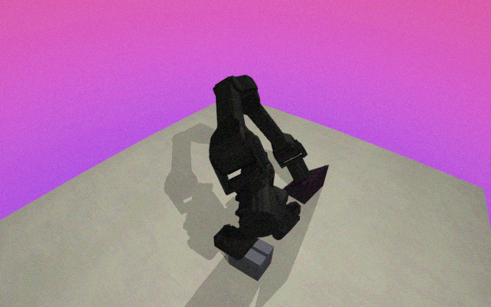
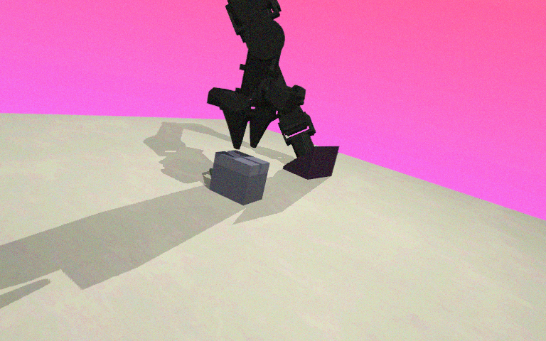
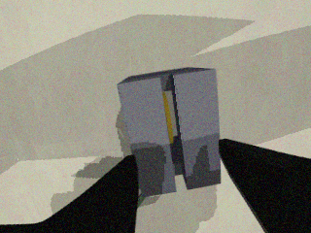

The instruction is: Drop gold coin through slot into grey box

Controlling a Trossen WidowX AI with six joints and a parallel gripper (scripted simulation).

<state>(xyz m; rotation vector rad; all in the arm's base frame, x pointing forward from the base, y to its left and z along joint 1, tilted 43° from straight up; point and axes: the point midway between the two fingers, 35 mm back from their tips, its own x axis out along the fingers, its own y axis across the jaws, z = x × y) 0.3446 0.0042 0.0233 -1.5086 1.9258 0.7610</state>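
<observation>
The closed grey box [image 1: 247, 268] [image 2: 235, 182] [image 3: 196, 104] stands below the gripper, its slot running across the lid. The gold coin [image 3: 168, 117] shows edge-on as a thin yellow strip within the slot in the wrist view. No part of it shows above the lid in the exterior view; how deep it sits is unclear. My gripper [image 2: 245, 147] [image 3: 177, 154] is open and empty, its fingertips apart just above the lid. In the top view the arm hides the fingertips. A small part of the dark-green holder [image 2: 210, 172] [image 3: 141, 199] shows beside the box; the rest is hidden.
The arm's dark base [image 1: 312, 184] [image 2: 322, 163] stands behind the box, to the right in the top and exterior views. Arm shadows fall across the pale table [image 1: 90, 235] [image 2: 362, 261] and over part of the lid.
</observation>
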